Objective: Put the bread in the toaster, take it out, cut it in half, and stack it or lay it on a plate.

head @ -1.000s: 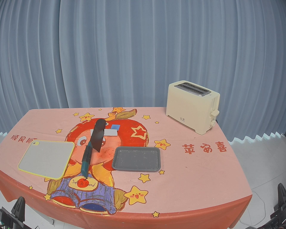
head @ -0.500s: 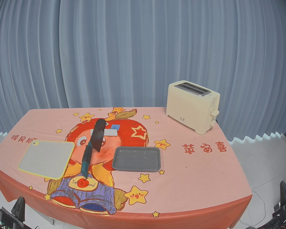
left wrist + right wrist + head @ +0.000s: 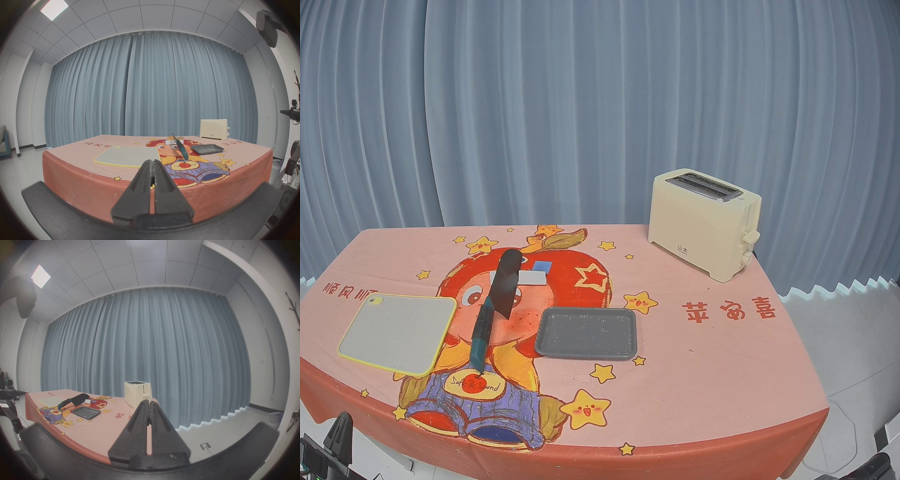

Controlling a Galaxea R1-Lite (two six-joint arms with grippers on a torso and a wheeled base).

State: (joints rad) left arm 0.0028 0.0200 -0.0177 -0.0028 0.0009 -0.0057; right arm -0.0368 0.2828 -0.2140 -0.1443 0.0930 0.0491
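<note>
A cream toaster (image 3: 705,222) with two empty slots stands at the table's back right. A dark grey tray (image 3: 586,332) lies mid-table. To its left, a knife (image 3: 492,307) with a black blade and a teal handle rests its blade tip on a small white slab (image 3: 530,277), with a blue piece beside it. A grey cutting board (image 3: 397,333) with a yellow rim lies at the left. My left gripper (image 3: 152,162) is shut and empty, low in front of the table's near edge. My right gripper (image 3: 148,403) is shut and empty, low and off the table's right side.
A pink tablecloth (image 3: 700,375) with a cartoon print covers the table. Its front right part is bare. Blue curtains (image 3: 600,106) hang behind. A cable (image 3: 844,437) lies on the floor at the right.
My right gripper has moved right, its fingers passing out of the head view's right edge. The things on the table and my left gripper have not moved.
</note>
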